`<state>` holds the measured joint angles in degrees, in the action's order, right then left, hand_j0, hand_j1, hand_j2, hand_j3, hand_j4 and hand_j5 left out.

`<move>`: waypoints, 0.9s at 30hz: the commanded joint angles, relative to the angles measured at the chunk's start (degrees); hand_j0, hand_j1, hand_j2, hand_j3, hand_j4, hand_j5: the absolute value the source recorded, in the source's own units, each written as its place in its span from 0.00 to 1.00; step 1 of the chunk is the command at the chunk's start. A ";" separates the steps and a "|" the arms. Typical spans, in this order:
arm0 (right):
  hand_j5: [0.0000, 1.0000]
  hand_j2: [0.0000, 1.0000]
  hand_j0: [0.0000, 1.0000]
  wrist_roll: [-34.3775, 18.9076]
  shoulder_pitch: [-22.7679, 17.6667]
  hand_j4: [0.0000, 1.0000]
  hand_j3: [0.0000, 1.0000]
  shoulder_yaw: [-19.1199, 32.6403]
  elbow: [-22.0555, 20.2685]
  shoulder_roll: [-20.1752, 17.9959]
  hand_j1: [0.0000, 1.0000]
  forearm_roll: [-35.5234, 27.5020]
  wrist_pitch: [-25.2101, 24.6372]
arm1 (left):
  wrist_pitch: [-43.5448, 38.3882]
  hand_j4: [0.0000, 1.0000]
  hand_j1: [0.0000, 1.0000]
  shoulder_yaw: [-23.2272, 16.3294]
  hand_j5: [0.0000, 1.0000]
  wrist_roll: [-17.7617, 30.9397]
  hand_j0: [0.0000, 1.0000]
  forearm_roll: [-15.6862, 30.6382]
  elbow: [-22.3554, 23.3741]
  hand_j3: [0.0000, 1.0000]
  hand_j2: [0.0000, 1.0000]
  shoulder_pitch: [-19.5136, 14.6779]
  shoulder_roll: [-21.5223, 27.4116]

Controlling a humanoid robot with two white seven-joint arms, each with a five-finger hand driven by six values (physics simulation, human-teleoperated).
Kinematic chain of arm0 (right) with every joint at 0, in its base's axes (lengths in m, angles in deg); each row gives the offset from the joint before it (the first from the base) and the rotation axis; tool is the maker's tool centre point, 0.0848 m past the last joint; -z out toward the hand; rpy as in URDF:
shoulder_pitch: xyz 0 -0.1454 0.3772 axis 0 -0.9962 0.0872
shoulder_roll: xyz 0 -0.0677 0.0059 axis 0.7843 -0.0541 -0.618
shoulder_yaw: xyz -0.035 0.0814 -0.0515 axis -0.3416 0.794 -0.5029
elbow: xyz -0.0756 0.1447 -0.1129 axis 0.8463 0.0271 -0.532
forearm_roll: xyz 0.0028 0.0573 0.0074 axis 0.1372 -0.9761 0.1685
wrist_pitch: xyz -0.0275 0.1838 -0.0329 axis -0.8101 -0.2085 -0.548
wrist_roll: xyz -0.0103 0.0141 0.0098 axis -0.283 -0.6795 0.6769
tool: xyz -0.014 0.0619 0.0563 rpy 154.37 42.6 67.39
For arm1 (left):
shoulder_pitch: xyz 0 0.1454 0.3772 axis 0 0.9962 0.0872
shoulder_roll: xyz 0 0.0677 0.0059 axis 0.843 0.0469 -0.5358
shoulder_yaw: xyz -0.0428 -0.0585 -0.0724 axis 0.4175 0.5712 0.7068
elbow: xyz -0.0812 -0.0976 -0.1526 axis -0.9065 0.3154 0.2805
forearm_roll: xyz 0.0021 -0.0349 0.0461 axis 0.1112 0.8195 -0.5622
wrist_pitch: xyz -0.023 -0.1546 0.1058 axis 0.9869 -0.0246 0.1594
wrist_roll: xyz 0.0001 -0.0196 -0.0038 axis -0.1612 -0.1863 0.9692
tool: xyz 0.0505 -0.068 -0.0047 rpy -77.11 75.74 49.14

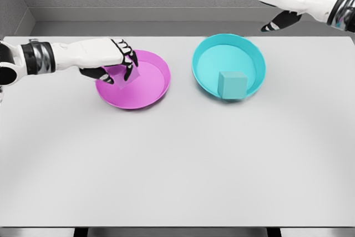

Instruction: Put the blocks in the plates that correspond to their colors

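Observation:
A magenta plate [150, 84] lies left of the table's middle. My left hand [119, 62] reaches over its left rim, fingers curled around a magenta block [123, 76] held just above the plate's floor. To the right, a cyan plate [208, 62] holds a cyan block [232, 85] resting at its near edge. My right hand [260, 1] hovers high at the back right, beyond the cyan plate, fingers spread and holding nothing.
The white table [177, 165] stretches wide toward me in front of both plates. A grey wall runs along its far edge.

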<state>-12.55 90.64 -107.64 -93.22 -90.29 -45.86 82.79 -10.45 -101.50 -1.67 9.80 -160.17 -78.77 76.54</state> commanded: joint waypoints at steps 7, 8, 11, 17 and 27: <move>1.00 1.00 1.00 0.04 -1.41 1.00 1.00 1.74 -0.29 -2.25 1.00 -0.46 -0.19 | -0.23 0.36 0.36 -0.07 0.36 -0.12 0.36 -1.45 12.30 0.36 0.36 -1.85 -8.89; 1.00 1.00 1.00 0.04 -1.58 1.00 1.00 1.66 -0.29 -2.25 1.00 -0.46 -0.19 | -0.23 0.37 0.37 -0.16 0.37 -0.12 0.37 -1.54 12.39 0.37 0.37 -1.93 -9.15; 1.00 1.00 1.00 0.04 -3.34 1.00 1.00 1.57 -0.20 -2.78 1.00 -0.37 -0.19 | -0.23 0.55 0.55 0.11 0.55 -0.12 0.55 -1.63 13.18 0.55 0.55 -1.93 -9.06; 1.00 1.00 1.00 0.04 -5.01 1.00 1.00 1.30 -0.03 -4.10 1.00 0.42 -0.19 | -0.23 0.98 0.98 0.28 0.98 -0.12 0.98 -1.54 14.14 0.98 0.98 -1.93 -8.80; 1.00 1.00 1.00 0.04 -5.80 1.00 1.00 1.39 0.15 -4.80 1.00 0.42 -0.19 | -0.23 1.00 1.00 2.65 1.00 -0.12 1.00 10.85 14.14 1.00 1.00 0.17 -0.90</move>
<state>-12.55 84.75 -106.30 -93.07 -95.01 -45.08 82.78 -10.49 -99.29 -1.75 15.04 -146.01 -77.63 72.20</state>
